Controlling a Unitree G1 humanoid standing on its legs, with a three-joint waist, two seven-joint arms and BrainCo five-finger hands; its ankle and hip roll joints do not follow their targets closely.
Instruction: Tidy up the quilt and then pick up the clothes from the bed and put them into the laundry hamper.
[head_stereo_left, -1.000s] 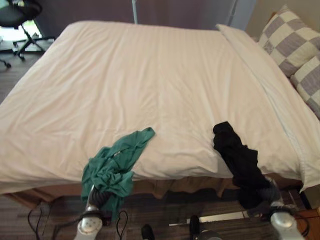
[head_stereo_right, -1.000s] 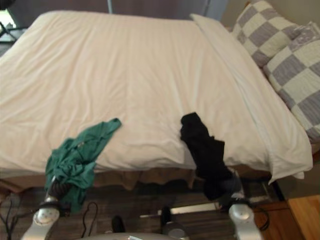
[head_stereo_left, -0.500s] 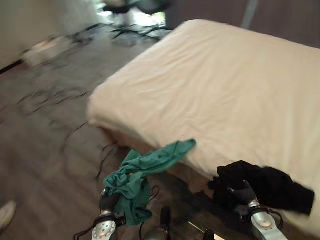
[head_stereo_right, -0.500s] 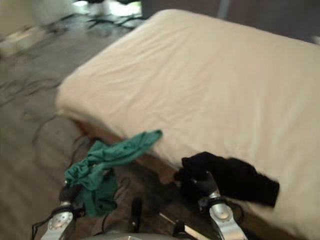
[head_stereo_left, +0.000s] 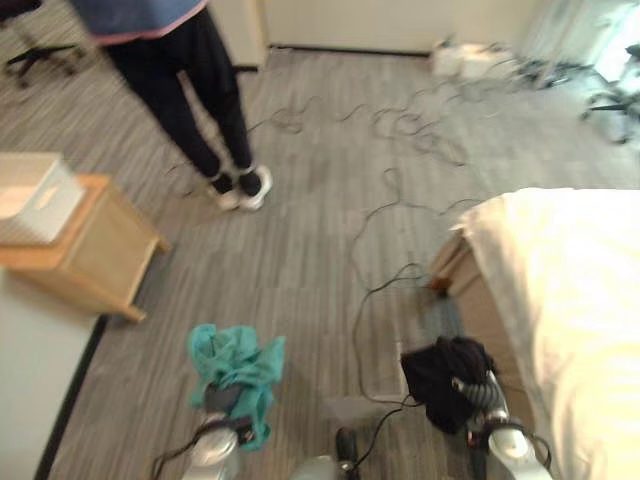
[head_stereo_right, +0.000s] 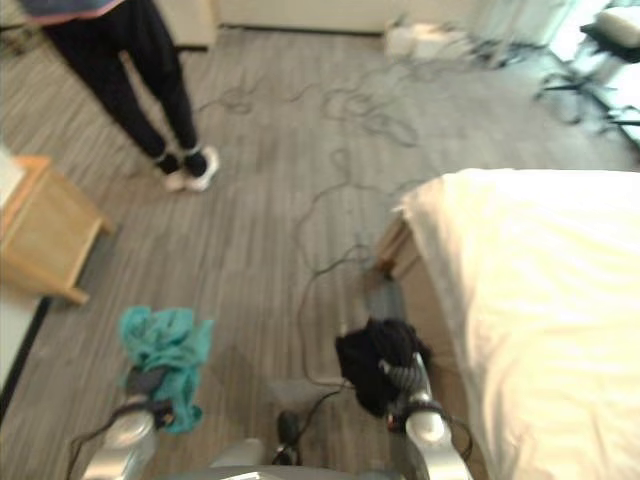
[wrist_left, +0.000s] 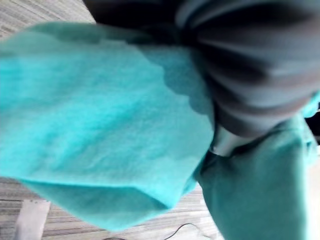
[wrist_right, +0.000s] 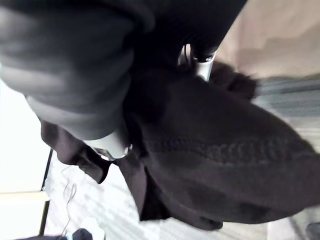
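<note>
Teal cloth (head_stereo_left: 235, 368) is covering the left hand (head_stereo_left: 222, 400), hiding its fingers. Black clothing (head_stereo_left: 440, 375) is hanging from the right hand's (head_stereo_left: 472, 388) fingers. The person (head_stereo_left: 180, 70) is being cropped above the waist.

Open floor (head_stereo_left: 300, 250) ahead; person (head_stereo_left: 190, 90) far left, wooden nightstand (head_stereo_left: 85, 250) left, bed (head_stereo_left: 560, 300) right.

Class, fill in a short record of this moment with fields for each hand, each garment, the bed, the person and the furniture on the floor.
left hand: shut on the teal garment
teal garment: bunched, hanging over the floor
right hand: shut on the black garment
black garment: bunched, held beside the bed's corner
bed: cream quilt, to the robot's right
person: standing on the floor, dark trousers
wooden side table: left, white hamper on top
laundry hamper: on the wooden side table
</note>
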